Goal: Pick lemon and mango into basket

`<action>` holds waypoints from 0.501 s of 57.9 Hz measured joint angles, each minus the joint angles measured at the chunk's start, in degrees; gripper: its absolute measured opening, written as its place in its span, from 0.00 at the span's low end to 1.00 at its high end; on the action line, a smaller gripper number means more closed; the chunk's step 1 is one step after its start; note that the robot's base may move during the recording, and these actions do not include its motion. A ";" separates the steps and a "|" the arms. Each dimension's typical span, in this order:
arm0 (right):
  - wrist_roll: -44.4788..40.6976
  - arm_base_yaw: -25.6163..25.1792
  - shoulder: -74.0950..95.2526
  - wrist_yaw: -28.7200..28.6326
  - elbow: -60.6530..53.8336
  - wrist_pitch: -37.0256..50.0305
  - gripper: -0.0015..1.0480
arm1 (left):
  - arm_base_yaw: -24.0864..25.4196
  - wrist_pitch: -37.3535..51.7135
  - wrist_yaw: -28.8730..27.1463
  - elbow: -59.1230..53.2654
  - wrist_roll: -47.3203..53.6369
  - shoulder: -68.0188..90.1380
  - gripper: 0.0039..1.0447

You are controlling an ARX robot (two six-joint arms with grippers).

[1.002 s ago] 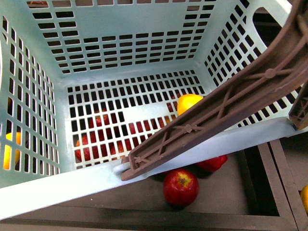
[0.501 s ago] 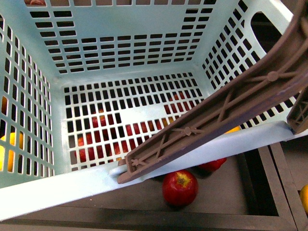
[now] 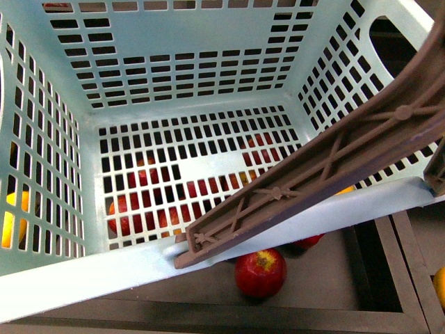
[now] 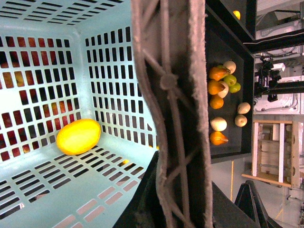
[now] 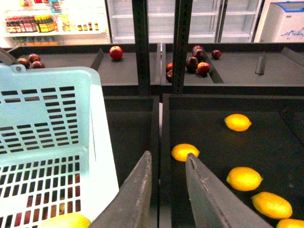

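Note:
The mint-teal basket (image 3: 188,62) fills the front view, its brown handle (image 3: 327,163) slanting across it. My left gripper (image 4: 180,192) is shut on that handle (image 4: 171,80), a dark finger on each side. One small yellow oval fruit (image 4: 79,136), by its look a lemon, lies on the basket floor; in the front view only a sliver of it (image 3: 344,189) shows past the handle. My right gripper (image 5: 168,154) is open and empty beside the basket (image 5: 47,118), above the divider next to a dark bin of lemons (image 5: 185,152). What look like mangoes are in view in a tray of mixed fruit.
More lemons (image 5: 244,178) lie in the right bin. Red apples (image 3: 260,273) sit in the bin under the basket, and yellow fruit (image 3: 14,216) shows through its left wall. Shelf posts (image 5: 141,42) and upper trays of apples (image 5: 116,52) stand behind. A tray of mixed fruit (image 4: 223,88) lies beyond.
The yellow fruit inside the basket has rolled right, from open view to behind the handle. The basket itself has shifted only slightly.

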 joint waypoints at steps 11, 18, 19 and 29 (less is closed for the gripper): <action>0.00 0.00 0.00 0.00 0.00 0.00 0.57 | 0.02 0.00 -0.20 0.00 0.02 0.00 0.06; 0.00 0.00 0.00 0.00 0.00 0.00 0.75 | 0.02 0.00 0.04 0.00 0.00 0.00 0.06; 0.00 0.00 0.00 0.02 0.00 0.00 0.78 | 0.02 0.00 0.04 0.00 0.00 0.00 0.06; 0.00 0.00 0.00 0.28 0.00 0.00 0.92 | -0.02 0.00 -0.04 0.00 -0.02 0.00 0.06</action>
